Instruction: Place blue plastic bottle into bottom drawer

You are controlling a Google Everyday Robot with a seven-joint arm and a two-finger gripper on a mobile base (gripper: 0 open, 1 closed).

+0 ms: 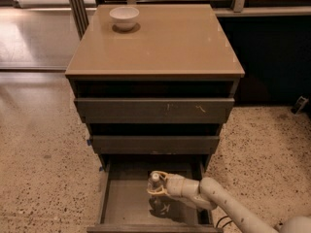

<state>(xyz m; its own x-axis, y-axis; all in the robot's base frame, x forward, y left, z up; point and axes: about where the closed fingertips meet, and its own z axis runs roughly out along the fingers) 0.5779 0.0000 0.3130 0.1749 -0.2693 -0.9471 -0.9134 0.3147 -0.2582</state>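
Note:
The bottom drawer of the cabinet stands pulled open, its flat grey floor showing. My gripper reaches in from the lower right, over the middle of the drawer. It is shut on the blue plastic bottle, a small clear bottle with a white cap, held upright just above the drawer floor. The fingers hold the bottle's body at its sides.
The tan cabinet top carries a white bowl at its back left. The two upper drawers are slightly open. Speckled floor lies on both sides. A dark wall stands at the back right.

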